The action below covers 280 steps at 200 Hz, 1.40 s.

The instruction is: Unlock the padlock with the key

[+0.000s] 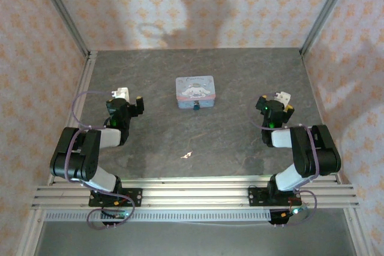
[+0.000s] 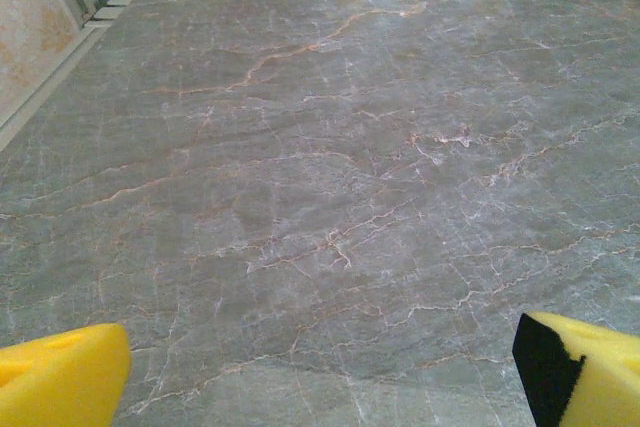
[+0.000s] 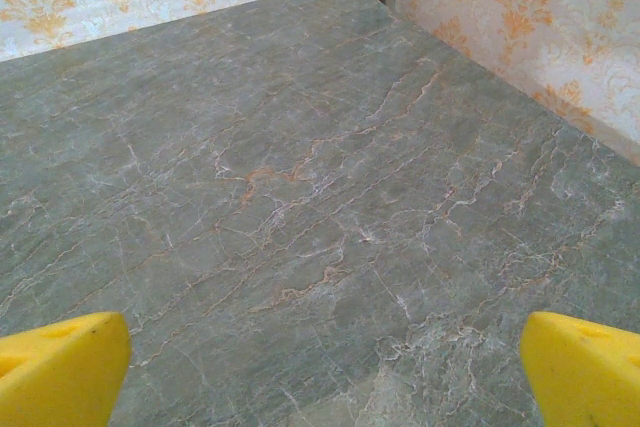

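Top external: key [image 1: 186, 155] roughly left-right, flat.

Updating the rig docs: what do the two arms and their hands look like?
The left arm and right arm have black housings, pale grey-white links, a looped purple cable each and green lights near the wrists. The left hand and right hand end in yellow wedge fingertips.

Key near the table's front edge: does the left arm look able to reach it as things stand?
Probably yes. The key lies alone on the bare table, with nothing standing between it and the open left gripper.
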Tool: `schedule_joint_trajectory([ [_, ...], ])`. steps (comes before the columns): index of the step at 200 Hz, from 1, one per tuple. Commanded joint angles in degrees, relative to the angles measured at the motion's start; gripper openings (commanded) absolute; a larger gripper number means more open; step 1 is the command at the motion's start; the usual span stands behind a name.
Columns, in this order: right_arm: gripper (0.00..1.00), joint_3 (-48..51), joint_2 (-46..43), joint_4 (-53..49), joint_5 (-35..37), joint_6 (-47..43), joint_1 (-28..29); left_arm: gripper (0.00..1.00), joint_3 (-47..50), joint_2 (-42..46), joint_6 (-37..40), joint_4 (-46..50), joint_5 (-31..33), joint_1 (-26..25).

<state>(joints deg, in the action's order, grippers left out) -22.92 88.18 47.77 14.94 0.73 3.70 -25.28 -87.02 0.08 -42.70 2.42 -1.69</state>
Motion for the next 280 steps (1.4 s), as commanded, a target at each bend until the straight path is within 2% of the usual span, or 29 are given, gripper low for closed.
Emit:
schedule_joint_trajectory([
  [1,0.99,1.33,-1.72,0.67,-0.57,-0.69,-0.36,1.0,-0.24,1.63,0.72,2.35,-1.8,0.55],
  [13,0.99,1.36,-3.83,-0.79,-1.17,-0.78,-0.36,1.0,-2.16,2.91,0.61,6.22,-1.39,0.57],
  [27,0.99,1.29,-8.07,-4.33,-1.98,-1.22,-0.36,0.97,-8.64,5.68,-0.03,21.0,-0.76,0.55],
  [42,0.99,-0.74,-13.8,-14.18,-0.38,0.87,-0.36,0.92,-15.15,6.65,-0.97,34.14,0.31,0.55],
  [75,0.99,-8.71,-23.37,-37.75,-1.09,8.97,-0.36,0.88,-20.34,11.41,-4.17,48.3,-2.86,-1.11],
  [81,1.0,-10.58,-23.82,-43.11,-0.88,11.66,-0.36,0.88,-20.8,12.7,-4.59,50.62,-3.46,-2.02],
  [97,0.93,-18.63,-22.39,-60.55,1.18,21.11,-0.29,0.85,-22.54,15.85,-6.74,57.89,-3.5,-5.41],
  [105,0.92,-22.34,-20.74,-68.06,0.02,24.4,-0.07,0.83,-23.48,16.69,-8.39,62.05,-4.35,-7.31],
  [126,0.9,-28.19,-16.06,-77.97,-3.9,26.75,4.3,0.78,-23.89,18.87,-9.12,70.2,-8.54,-12.92],
  [168,0.87,-28.16,-12.64,-77.97,-8.72,30.38,19.52,0.77,-19.78,26.36,-9.81,77.31,-12.59,-26.17],
  [190,0.87,-25.85,-10.57,-75.49,-13.01,34.14,24.08,0.72,-17.8,27.04,-9.49,77.13,-15.01,-31.68],
  [222,0.86,-21.21,-9.38,-70.78,-17.85,40.04,26.44,0.65,-16.34,23.15,-8.66,73.4,-14.35,-40.67],
  [252,0.86,-17.25,-10.2,-68.72,-17.88,43.11,26.44,0.55,-19.13,15.63,-6.7,72.11,-8.98,-49.06],
  [280,0.86,-16.4,-9.81,-69.15,-18.57,43.66,26.46,0.44,-21.68,9.36,-6.62,71.4,-5.3,-51.26],
])
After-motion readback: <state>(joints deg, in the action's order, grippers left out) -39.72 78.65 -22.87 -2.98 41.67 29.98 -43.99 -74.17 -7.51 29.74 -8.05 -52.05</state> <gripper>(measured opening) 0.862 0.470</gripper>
